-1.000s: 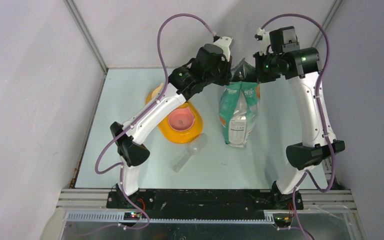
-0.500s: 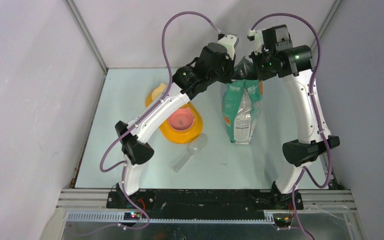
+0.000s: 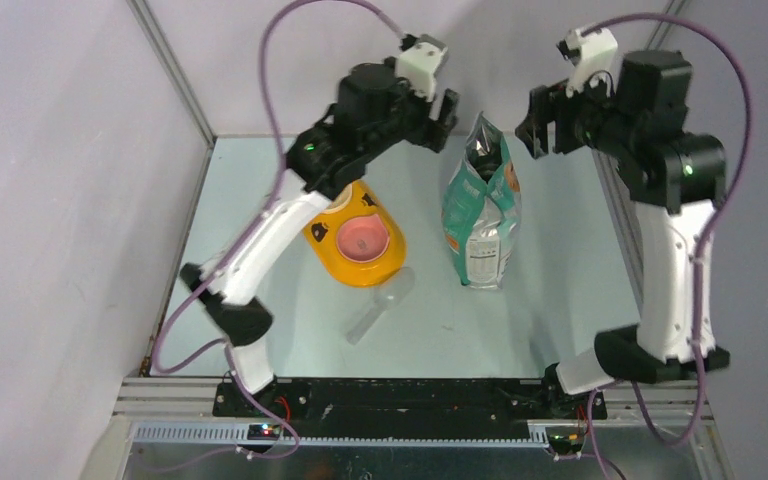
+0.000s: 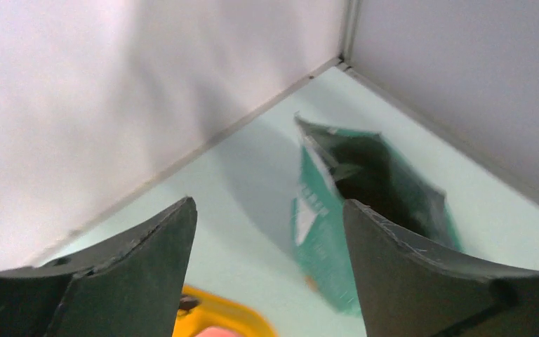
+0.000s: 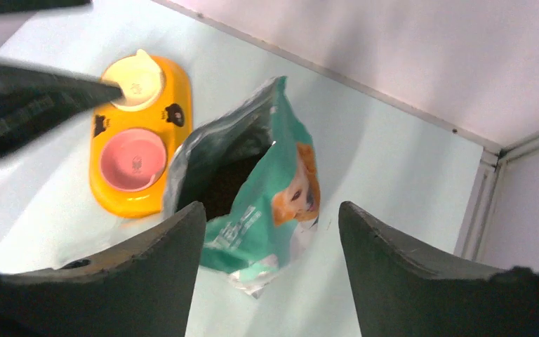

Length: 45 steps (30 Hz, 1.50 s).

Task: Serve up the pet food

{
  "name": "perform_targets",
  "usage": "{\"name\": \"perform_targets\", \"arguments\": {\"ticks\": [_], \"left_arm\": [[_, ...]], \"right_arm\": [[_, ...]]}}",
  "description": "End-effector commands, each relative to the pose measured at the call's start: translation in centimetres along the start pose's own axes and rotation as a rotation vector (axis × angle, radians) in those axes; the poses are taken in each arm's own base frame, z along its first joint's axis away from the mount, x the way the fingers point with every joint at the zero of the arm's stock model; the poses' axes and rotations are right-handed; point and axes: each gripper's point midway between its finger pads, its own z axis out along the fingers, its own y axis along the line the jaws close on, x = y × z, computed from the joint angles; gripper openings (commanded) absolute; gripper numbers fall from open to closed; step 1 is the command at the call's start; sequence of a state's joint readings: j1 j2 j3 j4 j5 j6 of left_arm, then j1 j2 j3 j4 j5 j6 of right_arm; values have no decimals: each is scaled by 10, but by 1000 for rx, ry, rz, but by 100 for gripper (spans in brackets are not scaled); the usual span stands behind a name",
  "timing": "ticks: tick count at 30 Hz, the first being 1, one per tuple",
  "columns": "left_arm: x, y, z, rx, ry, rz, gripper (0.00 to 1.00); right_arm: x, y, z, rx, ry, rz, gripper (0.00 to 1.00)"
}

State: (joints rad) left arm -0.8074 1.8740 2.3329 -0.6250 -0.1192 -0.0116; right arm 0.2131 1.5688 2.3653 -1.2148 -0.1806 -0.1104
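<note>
The green-and-white pouch [image 3: 480, 215] printed with a golden dog stands upright at mid-table, its top spread open. Inside its mouth the pet food [image 5: 226, 181] shows as a dark brown mass. My left gripper [image 3: 444, 112] hangs open just up and left of the pouch top, touching nothing; in its wrist view [image 4: 268, 203] the pouch [image 4: 321, 219] lies beyond the right finger. My right gripper [image 3: 540, 122] hangs open up and right of the pouch top, also empty; its wrist view [image 5: 271, 205] looks down on the pouch [image 5: 270, 210].
The yellow double-bowl feeder [image 3: 381, 271] with a pink bowl lies left of the pouch, partly under my left arm, and shows in the right wrist view [image 5: 104, 191]. A clear plastic scoop [image 3: 380, 303] lies in front of it. Enclosure walls stand close on three sides.
Both grippers have gone from shut on the pouch's top edges to open. They have let go and swung up and apart. The pouch stands by itself with its mouth open.
</note>
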Motion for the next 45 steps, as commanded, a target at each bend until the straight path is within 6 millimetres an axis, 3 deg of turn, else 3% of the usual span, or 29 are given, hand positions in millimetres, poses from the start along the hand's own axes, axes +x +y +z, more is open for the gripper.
{"name": "perform_targets", "arguments": {"ticks": [1,3,5,6,7,8,9,10,11,15,16,18,20,23,28,32,35,45], "left_arm": [[-51,46,-88,-69,-125,193,85],[-27,59,-107,-46,-48,244,87],[32,53,-116,84,90,269,90],[40,56,-137,99,100,278,92],[79,49,-136,176,181,283,93],[89,43,-154,211,194,291,94],[129,32,-157,291,275,289,94],[138,27,-170,316,284,283,94],[169,19,-178,359,332,249,94],[255,8,-190,403,480,145,89],[268,8,-191,400,505,131,86],[314,11,-194,363,608,80,82],[340,10,-194,342,666,26,79],[366,4,-189,313,712,-45,77],[399,14,-181,165,765,-76,69],[412,-1,-173,191,799,-94,53],[414,-4,-166,171,814,-52,36],[432,-15,-152,178,923,-32,12]], "right_arm": [[-11,30,-46,-157,-177,-149,77],[3,37,-58,-187,-227,-242,83],[23,48,-67,-225,-276,-330,88],[36,56,-71,-256,-300,-378,89],[44,60,-72,-273,-304,-392,89],[59,68,-74,-311,-302,-399,90],[75,71,-68,-337,-269,-382,90],[81,78,-73,-367,-268,-366,90],[97,82,-71,-396,-223,-334,90],[156,108,-70,-574,-95,-285,86],[166,111,-69,-592,-82,-280,86],[190,115,-67,-616,-59,-260,86],[211,118,-62,-626,-18,-226,86],[234,118,-58,-621,43,-167,87],[241,119,-62,-612,56,-160,86],[239,115,-60,-589,45,-165,86],[237,115,-59,-581,32,-169,86],[233,110,-58,-550,13,-183,86]]}}
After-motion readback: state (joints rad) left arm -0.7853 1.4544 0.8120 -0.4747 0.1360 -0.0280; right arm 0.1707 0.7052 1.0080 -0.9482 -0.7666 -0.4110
